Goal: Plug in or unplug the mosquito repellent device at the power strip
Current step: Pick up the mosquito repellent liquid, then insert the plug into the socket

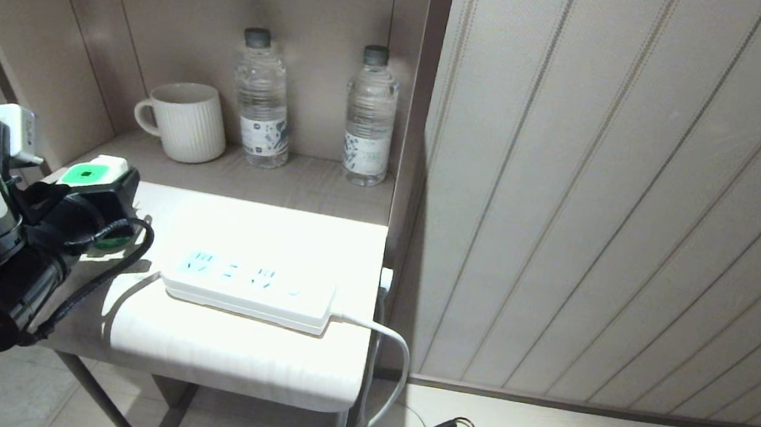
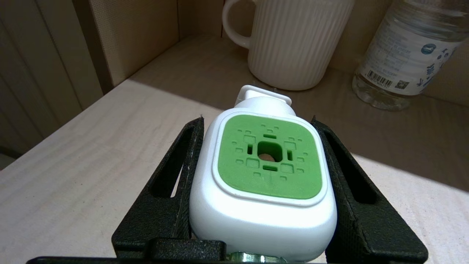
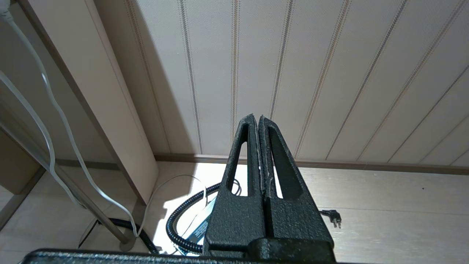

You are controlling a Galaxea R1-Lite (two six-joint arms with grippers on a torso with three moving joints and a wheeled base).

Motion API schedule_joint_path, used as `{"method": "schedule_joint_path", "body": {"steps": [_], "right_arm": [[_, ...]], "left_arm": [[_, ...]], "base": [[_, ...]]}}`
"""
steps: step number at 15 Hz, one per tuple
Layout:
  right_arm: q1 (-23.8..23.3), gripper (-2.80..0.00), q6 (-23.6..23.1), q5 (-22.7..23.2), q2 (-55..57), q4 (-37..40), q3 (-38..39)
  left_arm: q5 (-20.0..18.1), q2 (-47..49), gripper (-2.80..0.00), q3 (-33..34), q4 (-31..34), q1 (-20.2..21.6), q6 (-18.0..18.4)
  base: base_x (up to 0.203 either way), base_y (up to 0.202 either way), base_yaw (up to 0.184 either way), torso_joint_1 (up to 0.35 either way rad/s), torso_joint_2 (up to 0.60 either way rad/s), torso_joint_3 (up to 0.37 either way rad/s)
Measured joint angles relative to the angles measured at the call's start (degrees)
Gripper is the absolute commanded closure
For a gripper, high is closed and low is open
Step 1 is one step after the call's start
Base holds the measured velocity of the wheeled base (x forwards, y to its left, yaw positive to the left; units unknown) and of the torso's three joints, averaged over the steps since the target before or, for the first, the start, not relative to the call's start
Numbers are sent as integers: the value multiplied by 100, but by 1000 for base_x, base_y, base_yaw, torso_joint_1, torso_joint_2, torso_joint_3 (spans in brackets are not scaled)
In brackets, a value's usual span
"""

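L claw (image 2: 262,146) clamped on repellent device (image 2: 262,172) at table's (image 1: 244,354) left edge, well apart from power strip (image 1: 249,288) mid-table. Wrist cam alone shows black fingers (image 2: 176,176) pressing both white sides, green face up. Mug (image 1: 185,122), bottles (image 1: 262,99) behind. R claw (image 3: 259,121) closed, empty, down near floor.

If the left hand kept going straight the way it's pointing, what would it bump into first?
Probably the white ribbed mug. The left hand, clamped on the mosquito repellent device, points across the tabletop toward it, though depth is hard to judge.
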Motion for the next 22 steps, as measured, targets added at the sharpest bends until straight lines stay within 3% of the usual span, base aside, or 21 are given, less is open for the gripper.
{"method": "schedule_joint_path", "body": {"steps": [5,8,11,17,19,22], "right_arm": [[0,0,0,0,0,0,0],[0,0,0,0,0,0,0],[0,0,0,0,0,0,0],[0,0,2,0,0,0,0],[0,0,5,0,0,0,0],[0,0,5,0,0,0,0]], "left_arm": [[-5,-195,0,-42,47,-6,111],[10,-706,0,-179,347,-59,557],[-61,-1471,0,-609,1886,-80,754],[-505,-2354,0,-2318,6097,-24,597],[-492,-2448,0,-2855,7100,-12,557],[-494,-2496,0,-3299,8104,-11,430]], "base": [[0,0,0,0,0,0],[0,0,0,0,0,0],[0,0,0,0,0,0],[0,0,0,0,0,0],[0,0,0,0,0,0],[0,0,0,0,0,0]]}}
